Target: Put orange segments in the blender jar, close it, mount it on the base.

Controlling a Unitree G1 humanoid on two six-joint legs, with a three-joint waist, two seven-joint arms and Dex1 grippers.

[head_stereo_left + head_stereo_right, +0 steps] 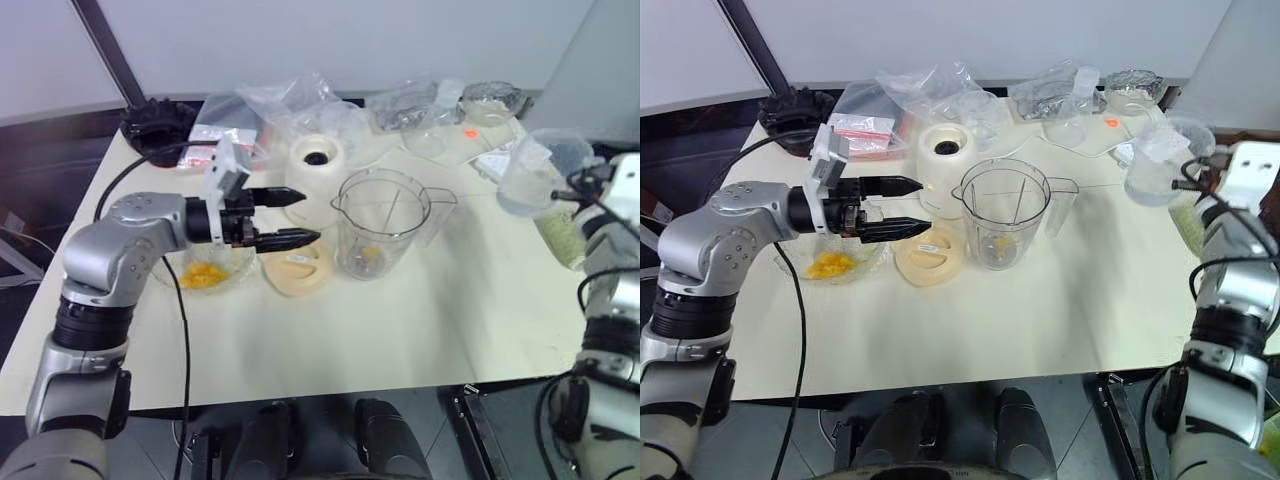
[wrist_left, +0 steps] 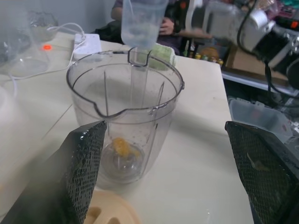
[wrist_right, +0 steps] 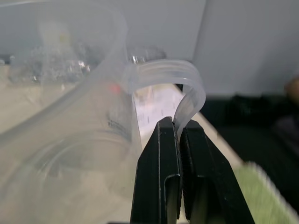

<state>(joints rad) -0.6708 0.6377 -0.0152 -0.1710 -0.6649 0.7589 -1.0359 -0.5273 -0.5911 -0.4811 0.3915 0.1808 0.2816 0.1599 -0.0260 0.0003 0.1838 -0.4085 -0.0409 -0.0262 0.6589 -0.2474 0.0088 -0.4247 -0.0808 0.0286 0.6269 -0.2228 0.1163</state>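
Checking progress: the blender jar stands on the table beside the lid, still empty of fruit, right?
Not empty: the left wrist view shows an orange segment at the bottom of the blender jar. It does stand on the table beside the lid.

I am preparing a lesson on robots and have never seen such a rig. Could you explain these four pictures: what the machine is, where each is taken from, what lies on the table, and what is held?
This is a humanoid robot with two arms, each ending in a two-fingered black claw. Two pictures come from cameras in its head, looking down over a table; the other two from cameras on its wrists.

On the table stand the clear blender jar with an orange piece at its bottom, the cream base behind it, a pale-orange lid, and a glass bowl of orange segments.

The left claw hovers open and empty beside the jar. The right claw is pinched shut on the handle of a clear plastic jug at the table's right edge.
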